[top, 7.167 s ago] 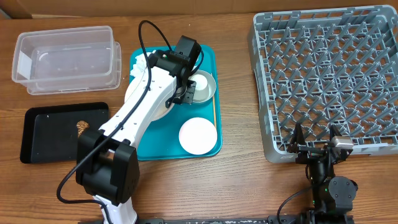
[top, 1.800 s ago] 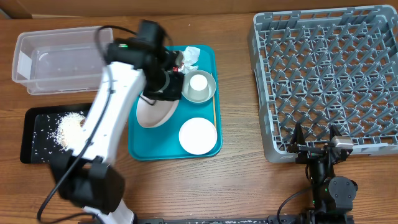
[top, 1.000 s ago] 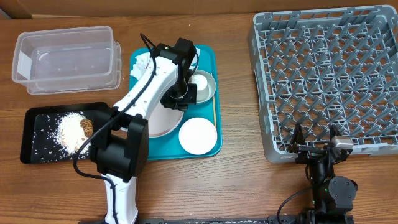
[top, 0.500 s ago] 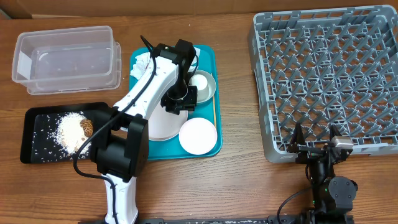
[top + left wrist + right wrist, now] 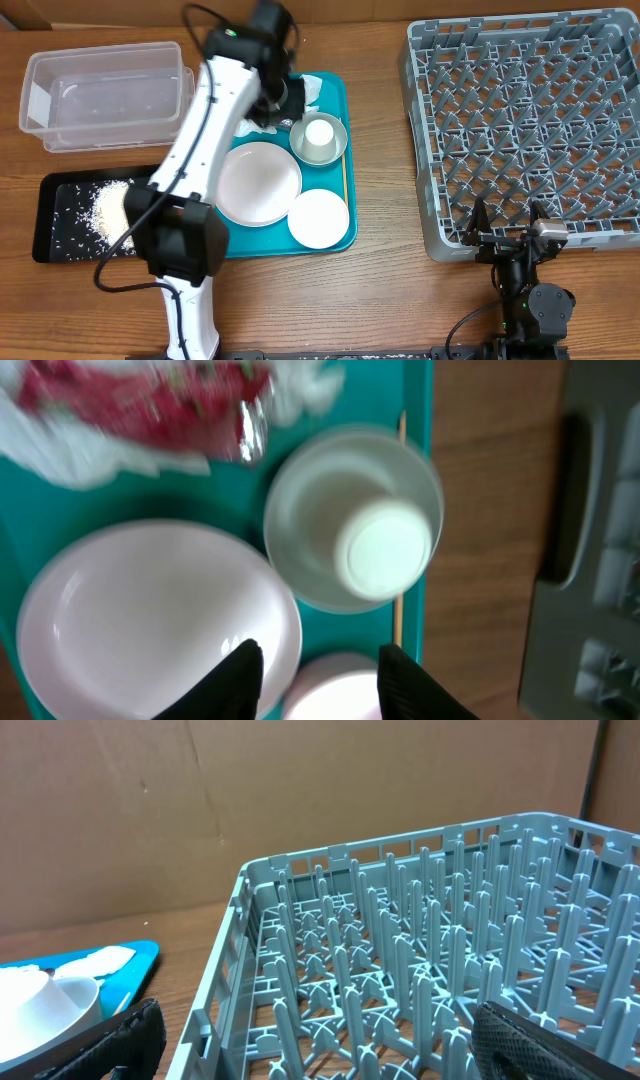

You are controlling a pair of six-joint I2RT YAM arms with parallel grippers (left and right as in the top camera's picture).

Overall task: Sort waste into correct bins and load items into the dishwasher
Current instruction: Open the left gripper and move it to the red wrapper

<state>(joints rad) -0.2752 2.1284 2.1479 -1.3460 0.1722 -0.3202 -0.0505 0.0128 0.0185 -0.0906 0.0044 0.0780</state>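
Note:
My left gripper (image 5: 277,100) hovers open and empty over the far part of the teal tray (image 5: 335,90). In the left wrist view its fingers (image 5: 242,678) frame the gap between the large white plate (image 5: 150,620) and the smaller pale dish (image 5: 335,695). The grey-rimmed bowl (image 5: 300,520) holds the upturned white cup (image 5: 385,550); the wooden stick (image 5: 397,615) lies beside it. A red wrapper (image 5: 140,400) and a white napkin (image 5: 60,445) lie at the tray's far end. My right gripper (image 5: 340,1050) stands open at the near edge of the grey dish rack (image 5: 420,970).
The clear tub (image 5: 105,95) stands at the far left. In front of it, the black tray (image 5: 60,225) holds white rice crumbs (image 5: 105,205). My left arm (image 5: 195,170) crosses over the black tray's right end. The dish rack (image 5: 530,130) fills the right side.
My left gripper opened and let go of the large plate, which now lies flat on the teal tray. The arm then rose and drew back toward the tray's far end.

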